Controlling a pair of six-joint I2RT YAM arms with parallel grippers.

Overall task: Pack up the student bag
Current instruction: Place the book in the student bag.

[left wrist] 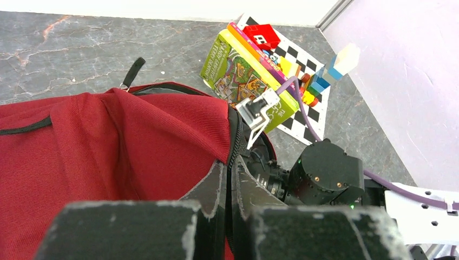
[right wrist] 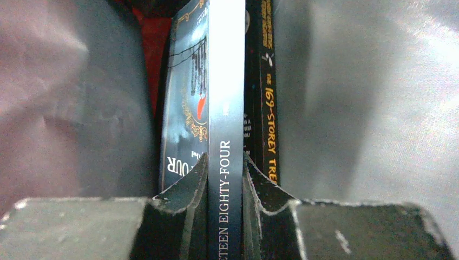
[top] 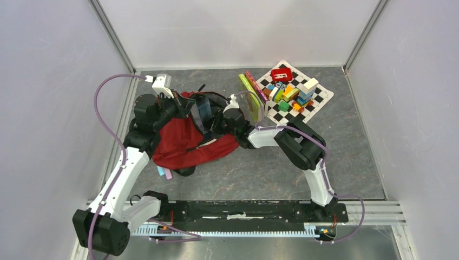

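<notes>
The large dark-red fabric student bag lies on the left half of the grey stone-patterned bench, its mouth turned toward the right arm. The left tool is pinched together on the black zipper rim of that mouth, lifting the red cloth so the opening gapes.

The right tool is inside the bag, with the grey inner lining on both sides of it. It is clamped on the spine of a slim blue-grey paperback book, held upright and edge-on. Touching this book's right side stands 1 black-spined book with yellow lettering, already in the bag.

The step in hand looks like seating this paperback in the main compartment. The next move probably calls for pushing it down until it bears on the bottom, then parting the right fingers and drawing the tool straight back out through the mouth without dragging the book or catching the lining. The left tool should hold the rim up meanwhile.

More remains: a green picture book leans just outside the bag, near coloured toy blocks on a black-and-white checkered mat.
</notes>
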